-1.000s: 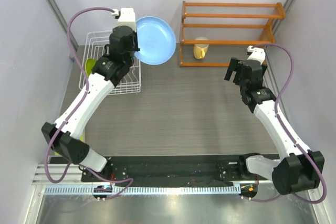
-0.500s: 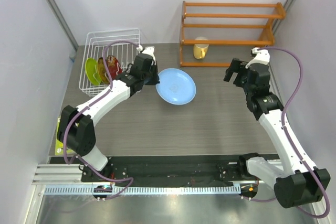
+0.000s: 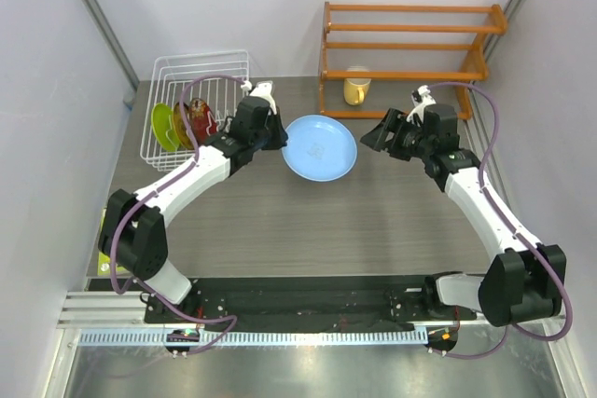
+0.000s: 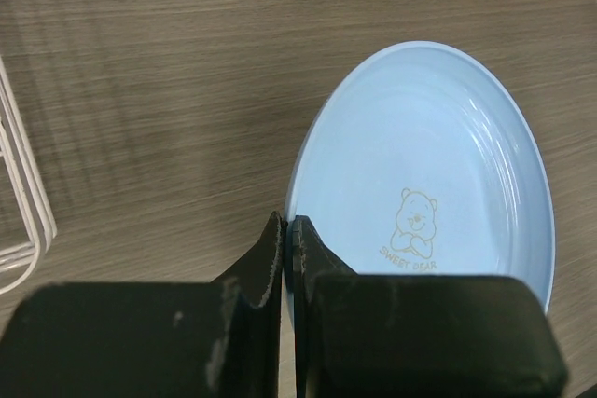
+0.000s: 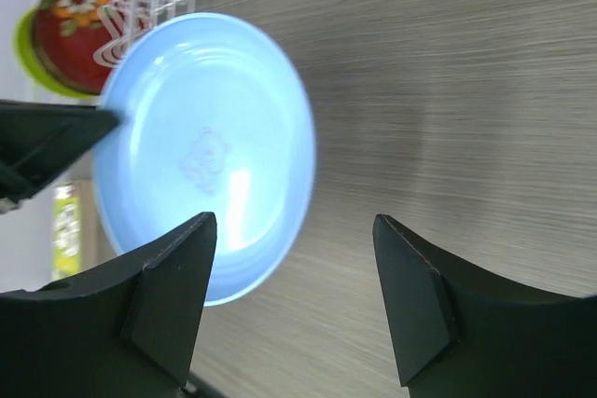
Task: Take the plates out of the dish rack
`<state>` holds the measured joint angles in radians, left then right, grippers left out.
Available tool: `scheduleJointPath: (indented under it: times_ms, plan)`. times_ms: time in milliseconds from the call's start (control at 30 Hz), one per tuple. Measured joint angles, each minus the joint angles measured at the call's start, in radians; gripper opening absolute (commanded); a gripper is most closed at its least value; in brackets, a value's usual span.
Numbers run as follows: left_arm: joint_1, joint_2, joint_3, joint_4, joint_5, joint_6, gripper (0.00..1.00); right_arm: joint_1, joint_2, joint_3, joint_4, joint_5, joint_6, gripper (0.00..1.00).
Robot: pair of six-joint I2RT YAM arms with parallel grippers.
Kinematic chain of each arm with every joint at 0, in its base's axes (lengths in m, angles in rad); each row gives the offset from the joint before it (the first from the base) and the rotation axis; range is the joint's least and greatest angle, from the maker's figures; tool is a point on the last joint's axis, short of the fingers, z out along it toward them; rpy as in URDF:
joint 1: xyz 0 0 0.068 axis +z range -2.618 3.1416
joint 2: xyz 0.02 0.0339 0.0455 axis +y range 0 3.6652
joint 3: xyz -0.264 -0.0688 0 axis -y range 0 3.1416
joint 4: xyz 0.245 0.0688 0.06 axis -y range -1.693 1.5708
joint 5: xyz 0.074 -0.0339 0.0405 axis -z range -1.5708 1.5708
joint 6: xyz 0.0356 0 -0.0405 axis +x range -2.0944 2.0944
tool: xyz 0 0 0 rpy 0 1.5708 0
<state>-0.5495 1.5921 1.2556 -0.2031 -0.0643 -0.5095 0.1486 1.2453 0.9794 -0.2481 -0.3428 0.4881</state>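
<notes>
My left gripper point(image 3: 278, 140) is shut on the left rim of the light blue plate point(image 3: 321, 148) and holds it over the table, right of the white dish rack point(image 3: 196, 72). The left wrist view shows the jaws pinching the plate point(image 4: 429, 174) at its rim. My right gripper point(image 3: 373, 137) is open and empty, just right of the plate; its wrist view shows the plate point(image 5: 205, 151) ahead. The lime green plate point(image 3: 161, 126), an amber plate point(image 3: 179, 124) and the dark red patterned plate point(image 3: 201, 117) stand upright in the rack.
An orange wooden slatted shelf point(image 3: 410, 44) stands at the back right with a yellow mug point(image 3: 354, 89) on its lower level. Grey walls close in both sides. Bare wood-grain table point(image 3: 308, 221) lies in front of the plate.
My left arm carried the blue plate from above the rack down and right over the table. My right gripper swung left toward the plate's right edge.
</notes>
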Motion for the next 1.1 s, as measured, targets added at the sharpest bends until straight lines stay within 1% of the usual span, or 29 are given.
scheduleJointPath:
  times_ms: [133, 300, 533, 600, 700, 733, 800, 833, 867, 900, 933, 1000, 1033, 1100]
  plan:
    - [0.000, 0.000, -0.013, 0.022, 0.011, -0.010, 0.00, -0.007, 0.021, 0.000, 0.051, -0.111, 0.047, 0.75]
    - [0.000, 0.000, -0.022, 0.040, 0.024, -0.016, 0.00, -0.009, 0.086, 0.000, 0.087, -0.200, 0.082, 0.75]
    - [0.000, -0.029, -0.038, 0.057, 0.026, -0.026, 0.00, -0.013, 0.158, -0.015, 0.097, -0.229, 0.106, 0.75]
    - [0.000, -0.040, -0.040, 0.059, 0.026, -0.030, 0.00, -0.013, 0.174, -0.016, 0.109, -0.240, 0.113, 0.70]
    - [0.000, -0.047, -0.041, 0.077, 0.033, -0.034, 0.00, -0.013, 0.197, -0.037, 0.168, -0.275, 0.136, 0.59]
    - [0.000, -0.047, -0.042, 0.083, 0.036, -0.035, 0.00, -0.013, 0.206, -0.050, 0.201, -0.293, 0.153, 0.50]
    - [0.000, -0.047, -0.048, 0.097, 0.047, -0.040, 0.00, -0.013, 0.230, -0.072, 0.264, -0.328, 0.184, 0.37]
    - [0.000, -0.047, -0.051, 0.102, 0.053, -0.043, 0.00, -0.013, 0.247, -0.082, 0.301, -0.351, 0.207, 0.20]
    - [0.000, -0.047, -0.054, 0.105, 0.059, -0.045, 0.00, -0.013, 0.264, -0.090, 0.337, -0.369, 0.227, 0.11]
    - [0.000, -0.047, -0.058, 0.107, 0.065, -0.050, 0.00, -0.013, 0.280, -0.098, 0.368, -0.387, 0.248, 0.04]
    - [0.000, -0.047, -0.061, 0.108, 0.065, -0.051, 0.00, -0.013, 0.291, -0.106, 0.394, -0.387, 0.270, 0.01]
    - [0.000, -0.047, -0.064, 0.124, 0.076, -0.059, 0.41, -0.020, 0.302, -0.122, 0.423, -0.384, 0.289, 0.01]
    - [0.000, -0.047, -0.065, 0.130, 0.076, -0.060, 0.57, -0.022, 0.302, -0.130, 0.429, -0.384, 0.294, 0.01]
    - [-0.004, -0.047, -0.065, 0.134, 0.063, -0.063, 0.68, -0.029, 0.298, -0.135, 0.434, -0.379, 0.296, 0.01]
